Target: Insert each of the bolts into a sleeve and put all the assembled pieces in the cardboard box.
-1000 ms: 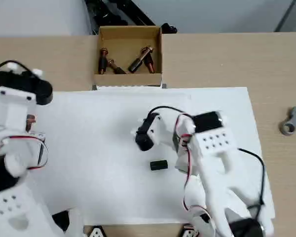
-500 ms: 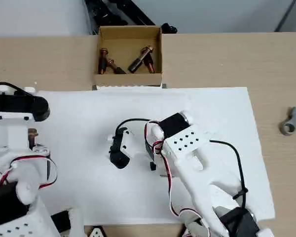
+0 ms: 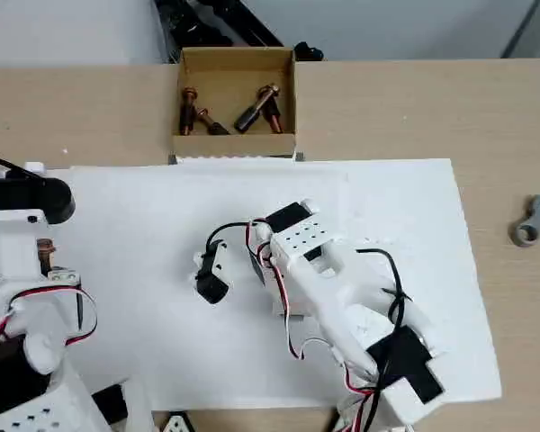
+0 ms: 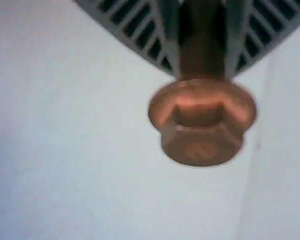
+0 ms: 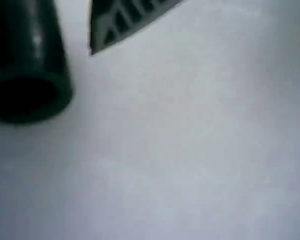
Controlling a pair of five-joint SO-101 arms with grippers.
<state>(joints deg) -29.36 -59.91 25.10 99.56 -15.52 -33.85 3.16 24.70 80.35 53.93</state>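
Though right end effector (image 3: 243,270) grip unclear, left end effector (image 4: 202,30) tight on one bolt (image 4: 202,122).

Copper flange bolt (image 4: 202,122) gripped by its shank, dark hollow sleeve (image 5: 25,75) open end showing, assembled pieces (image 3: 252,115) lying in cardboard box (image 3: 237,144)

The bench (image 3: 387,108) is lit brightly and evenly from above, and the white sheet (image 3: 144,234) is rendered pale and uniform. Only faint, soft shadows are cast beneath the right arm (image 3: 342,288). The cardboard box (image 3: 234,144) is slightly shaded inside. A soft highlight is seen on the bolt (image 4: 201,122); the sleeve (image 5: 25,65) is left dark.
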